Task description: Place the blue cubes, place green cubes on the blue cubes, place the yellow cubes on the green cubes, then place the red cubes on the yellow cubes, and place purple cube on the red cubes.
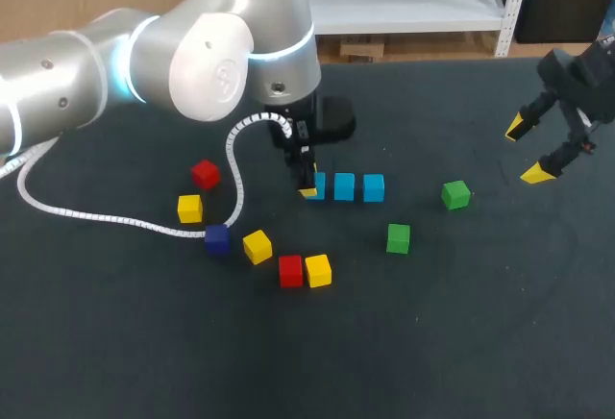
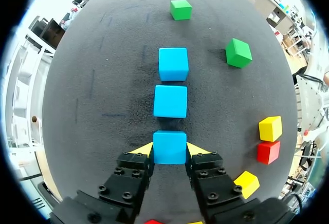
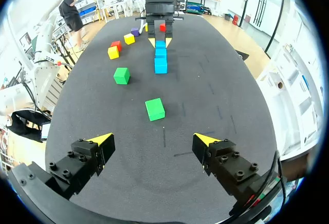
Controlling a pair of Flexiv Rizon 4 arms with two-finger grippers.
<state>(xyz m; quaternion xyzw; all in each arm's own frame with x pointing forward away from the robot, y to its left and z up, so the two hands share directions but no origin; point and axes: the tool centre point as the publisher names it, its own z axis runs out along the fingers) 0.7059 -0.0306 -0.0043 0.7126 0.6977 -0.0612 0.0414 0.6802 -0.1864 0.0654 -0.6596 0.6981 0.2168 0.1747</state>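
Three blue cubes lie in a row on the dark table. My left gripper stands over the row's left end, shut on the end blue cube, which rests on the table. The other two blue cubes lie in line ahead of the fingers. Two green cubes sit to the right of the row. My right gripper hangs open and empty at the far right, with the nearer green cube ahead of it.
Left and front of the row lie loose cubes: red, yellow, purple, yellow, then red touching yellow. The left arm's white cable trails over the table by the purple cube.
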